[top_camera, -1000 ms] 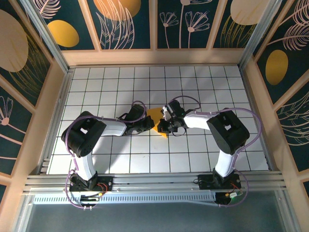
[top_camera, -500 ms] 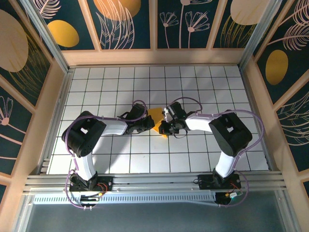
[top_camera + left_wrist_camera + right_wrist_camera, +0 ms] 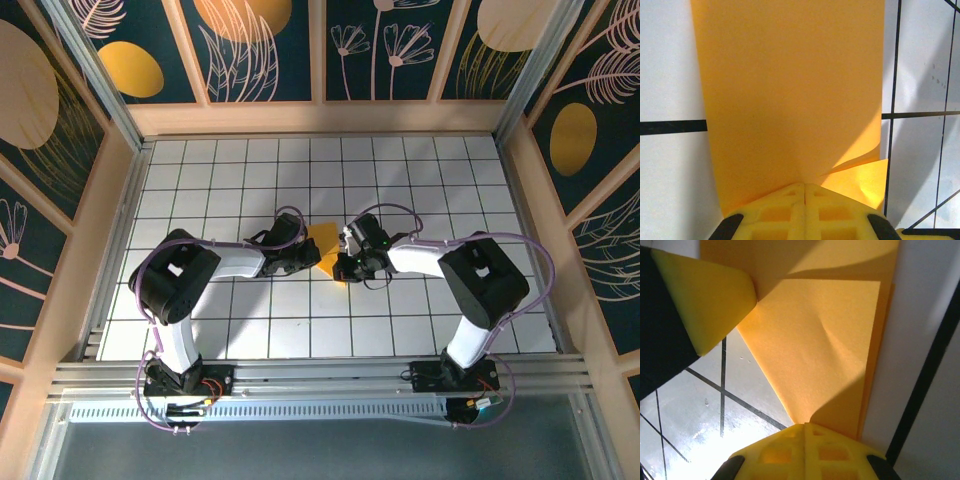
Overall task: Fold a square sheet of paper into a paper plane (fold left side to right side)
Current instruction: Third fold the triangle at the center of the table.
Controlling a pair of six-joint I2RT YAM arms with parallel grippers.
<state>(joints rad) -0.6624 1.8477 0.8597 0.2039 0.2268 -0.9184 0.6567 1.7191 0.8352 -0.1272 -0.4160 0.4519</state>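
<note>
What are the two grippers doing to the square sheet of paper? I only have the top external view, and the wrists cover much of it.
Observer: In the left wrist view the left gripper is shut, its tips against the square sheet of paper.
Operator: Is the sheet single there?
Observer: No, a second layer curls out beside those tips.
Operator: And the other arm?
Observer: The right gripper is shut too, tips at the paper, with two layered edges showing alongside.

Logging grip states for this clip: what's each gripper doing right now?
Left gripper: shut, tips against the paper; pinching or just pressing, cannot tell.
Right gripper: shut, apparently pinching the paper.
</note>
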